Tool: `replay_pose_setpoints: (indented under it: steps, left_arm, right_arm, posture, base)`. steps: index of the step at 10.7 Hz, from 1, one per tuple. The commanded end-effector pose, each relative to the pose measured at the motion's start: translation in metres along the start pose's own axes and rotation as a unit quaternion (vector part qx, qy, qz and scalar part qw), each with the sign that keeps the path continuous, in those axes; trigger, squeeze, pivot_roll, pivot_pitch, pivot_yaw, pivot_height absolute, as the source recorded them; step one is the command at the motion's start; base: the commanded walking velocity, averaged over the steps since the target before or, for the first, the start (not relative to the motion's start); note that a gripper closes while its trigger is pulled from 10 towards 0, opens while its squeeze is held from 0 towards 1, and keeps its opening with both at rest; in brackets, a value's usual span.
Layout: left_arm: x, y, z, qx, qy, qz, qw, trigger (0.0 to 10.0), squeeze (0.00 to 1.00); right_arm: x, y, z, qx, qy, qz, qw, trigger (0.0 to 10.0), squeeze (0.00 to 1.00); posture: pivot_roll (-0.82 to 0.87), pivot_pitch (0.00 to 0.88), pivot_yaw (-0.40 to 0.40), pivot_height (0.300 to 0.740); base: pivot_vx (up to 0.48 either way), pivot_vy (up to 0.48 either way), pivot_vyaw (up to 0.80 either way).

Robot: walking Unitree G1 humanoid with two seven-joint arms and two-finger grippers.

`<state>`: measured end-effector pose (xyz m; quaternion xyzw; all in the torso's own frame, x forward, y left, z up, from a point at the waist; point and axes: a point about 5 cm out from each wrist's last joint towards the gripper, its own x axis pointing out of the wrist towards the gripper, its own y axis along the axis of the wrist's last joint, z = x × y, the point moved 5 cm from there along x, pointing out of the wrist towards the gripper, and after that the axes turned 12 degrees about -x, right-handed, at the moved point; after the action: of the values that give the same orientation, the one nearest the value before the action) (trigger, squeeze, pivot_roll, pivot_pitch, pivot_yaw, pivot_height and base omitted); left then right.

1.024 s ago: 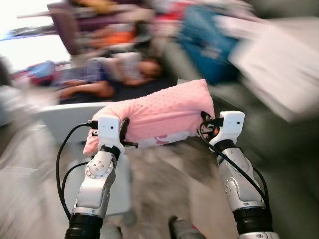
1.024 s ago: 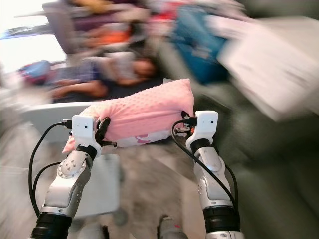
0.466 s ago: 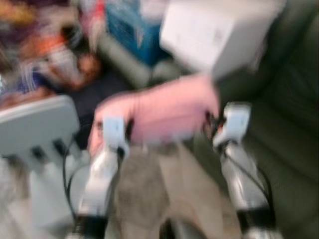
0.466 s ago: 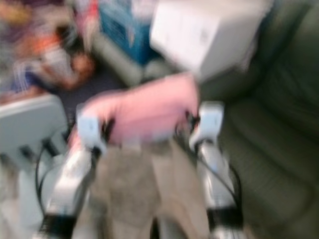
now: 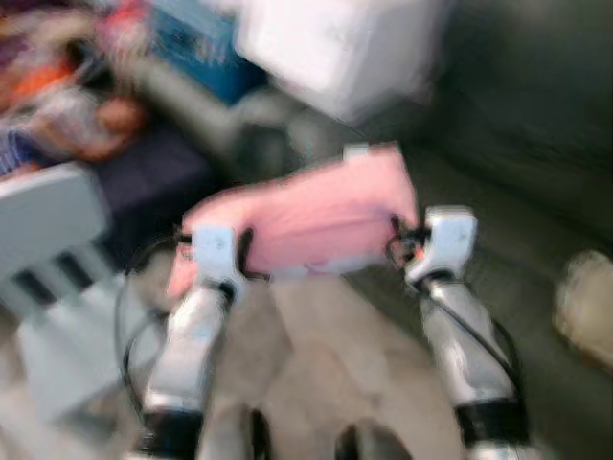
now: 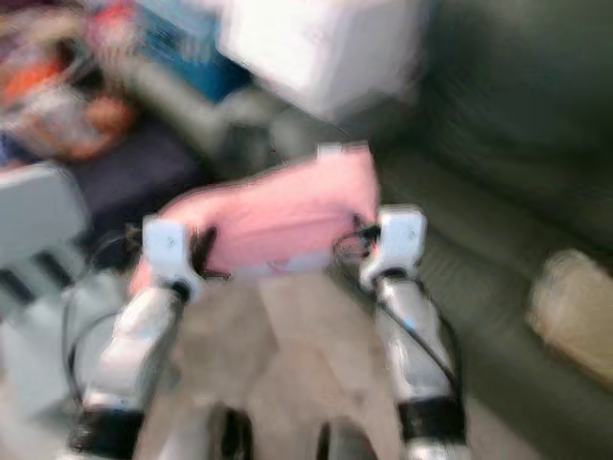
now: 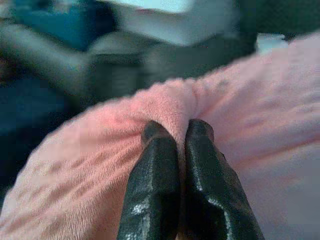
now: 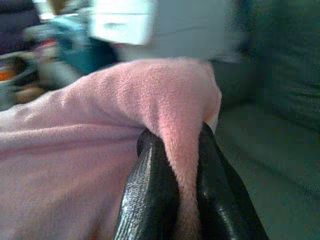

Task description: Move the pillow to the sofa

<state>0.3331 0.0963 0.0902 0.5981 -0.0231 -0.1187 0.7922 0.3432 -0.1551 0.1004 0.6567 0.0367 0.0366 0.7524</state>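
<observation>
I hold a pink fleece pillow (image 5: 306, 216) up in front of me between both arms. My left gripper (image 7: 176, 135) is shut on a pinched fold at the pillow's left end. My right gripper (image 8: 176, 137) is shut on the pillow's right corner, fleece squeezed between the black fingers (image 8: 150, 190). The dark green sofa (image 5: 522, 144) lies ahead and to the right, its seat just beyond the pillow. The head views are blurred by motion.
A large white box (image 5: 335, 48) and a blue bag (image 5: 196, 38) rest at the sofa's left end. A grey chair (image 5: 48, 240) stands at my left. A tan cushion (image 5: 584, 307) lies on the sofa seat at far right. A person (image 5: 67, 105) lies at far left.
The whole view has swung to the right, bringing the green sofa in front; the person and clutter slid off to the left. Both grippers have kept hold of the pillow.
</observation>
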Motion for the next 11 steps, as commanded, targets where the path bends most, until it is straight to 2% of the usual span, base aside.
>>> replay_pose_setpoints:
  steps: [1,7,9,10,11]
  left_arm:
    - [0.000,0.004,-0.007,0.006,0.006,0.006,1.000,10.0,0.00]
    - [0.005,0.017,-0.004,0.004,-0.031,0.028,0.999,10.0,0.00]
    - [0.004,0.016,-0.001,0.004,-0.039,0.026,0.999,10.0,0.00]
    - [0.002,0.014,-0.004,0.007,-0.039,0.027,0.999,10.0,0.00]
    - [0.001,0.012,-0.012,0.004,-0.030,0.024,0.999,10.0,0.00]
  right_arm:
    - [0.001,0.006,-0.001,0.001,-0.003,0.011,1.000,10.0,0.00]
    - [0.001,0.006,-0.002,0.002,-0.006,0.010,1.000,10.0,0.00]
    - [-0.001,0.005,-0.003,0.002,-0.006,0.010,1.000,10.0,0.00]
    - [-0.002,0.003,-0.003,0.001,-0.006,0.007,1.000,10.0,0.00]
    - [-0.004,0.001,-0.001,-0.001,-0.009,0.004,1.000,10.0,0.00]
  posture:
    - [-0.07,0.041,-0.024,0.740]
    - [-0.07,0.047,-0.013,0.740]
    - [-0.07,0.053,-0.011,0.740]
    - [-0.07,0.056,-0.011,0.740]
    - [-0.07,0.063,-0.013,0.740]
  base:
    - [0.000,0.000,-0.80]
    - [0.000,0.000,-0.79]
    - [0.000,0.000,0.00]
    - [0.000,0.000,0.00]
    - [0.000,0.330,-0.80]
